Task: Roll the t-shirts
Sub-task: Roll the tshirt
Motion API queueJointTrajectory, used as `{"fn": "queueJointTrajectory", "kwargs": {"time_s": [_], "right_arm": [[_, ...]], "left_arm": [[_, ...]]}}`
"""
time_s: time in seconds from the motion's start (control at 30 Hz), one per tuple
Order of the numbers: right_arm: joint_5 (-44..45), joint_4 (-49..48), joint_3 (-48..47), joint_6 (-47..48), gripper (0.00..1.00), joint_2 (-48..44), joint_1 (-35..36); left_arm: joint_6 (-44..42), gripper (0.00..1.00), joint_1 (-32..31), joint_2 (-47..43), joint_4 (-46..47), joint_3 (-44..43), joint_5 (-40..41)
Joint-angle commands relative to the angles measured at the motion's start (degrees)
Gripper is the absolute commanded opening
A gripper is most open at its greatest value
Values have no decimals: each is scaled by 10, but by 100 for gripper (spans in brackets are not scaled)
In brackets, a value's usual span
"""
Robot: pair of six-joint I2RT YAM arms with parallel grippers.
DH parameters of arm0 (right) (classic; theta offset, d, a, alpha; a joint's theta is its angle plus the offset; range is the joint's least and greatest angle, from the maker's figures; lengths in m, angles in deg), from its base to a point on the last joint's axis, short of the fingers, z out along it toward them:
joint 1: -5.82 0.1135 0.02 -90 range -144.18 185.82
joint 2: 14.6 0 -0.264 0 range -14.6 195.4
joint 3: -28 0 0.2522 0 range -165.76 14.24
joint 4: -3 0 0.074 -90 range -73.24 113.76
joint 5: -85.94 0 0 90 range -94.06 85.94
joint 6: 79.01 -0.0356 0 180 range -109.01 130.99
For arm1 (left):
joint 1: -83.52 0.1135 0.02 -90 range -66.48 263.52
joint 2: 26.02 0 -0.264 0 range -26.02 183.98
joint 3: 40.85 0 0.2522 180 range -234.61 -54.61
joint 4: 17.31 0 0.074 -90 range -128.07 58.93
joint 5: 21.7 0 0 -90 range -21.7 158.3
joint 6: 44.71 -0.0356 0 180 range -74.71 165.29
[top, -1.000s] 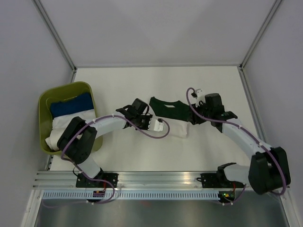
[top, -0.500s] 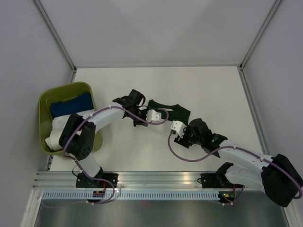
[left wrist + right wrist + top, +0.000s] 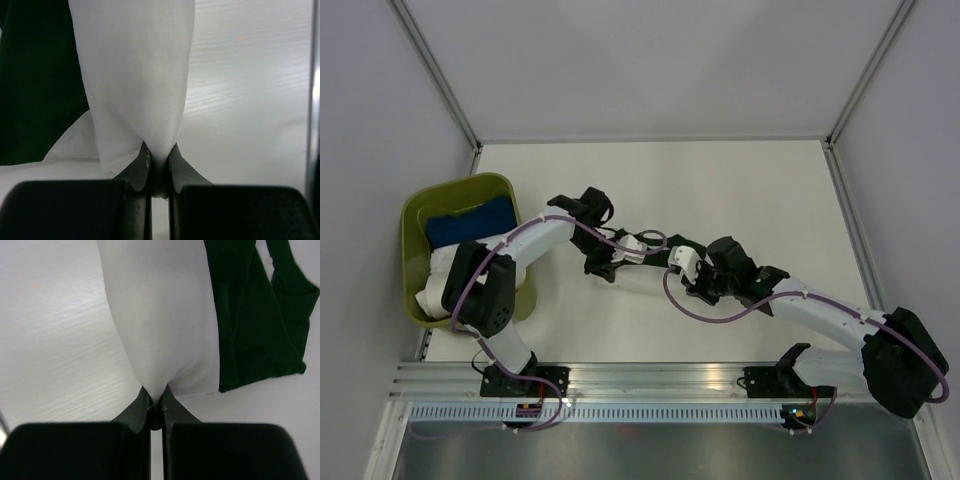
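left end effector (image 3: 159,162) is clamped tight on a thin fold of the t-shirt's white part; right end effector (image 3: 156,402) pinches another. the shirt lies on the table (image 3: 250,100), its upper part dark green. risk: 2 shallow bites, so an uneven pull may slip 1, skew the roll or drag the green part.

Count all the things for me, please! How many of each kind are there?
T-shirts out on the table: 1, the white and dark green t-shirt
Cloths in the bin: 2, a blue cloth and a white cloth
Bin: 1
Robot arms: 2, the left arm and the right arm
Total: 6
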Motion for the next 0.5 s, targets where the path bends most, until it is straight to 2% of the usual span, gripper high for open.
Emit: {"fn": "queueJointTrajectory", "kwargs": {"time_s": [0.0,0.1,0.2,0.27,0.33,0.4,0.47], "right_arm": [[-191,88,-61,-47,1,-26,2],[-276,88,-58,-90,1,-11,-1],[-316,58,-54,-138,1,20,-43],[-351,37,-50,-160,1,52,-107],[-355,36,-57,-158,1,89,-150],[-360,46,-78,-157,0,124,-162],[-368,56,-99,-159,1,141,-168]], "left_arm": [[-110,2,22,9,-232,-48,-80],[-146,3,31,28,-307,-62,-92],[-125,14,46,55,-312,-83,-94],[-97,29,67,81,-285,-101,-107],[-32,43,77,99,-249,-125,-110],[19,51,78,101,-196,-128,-111],[42,54,77,96,-172,-125,-124]]}}
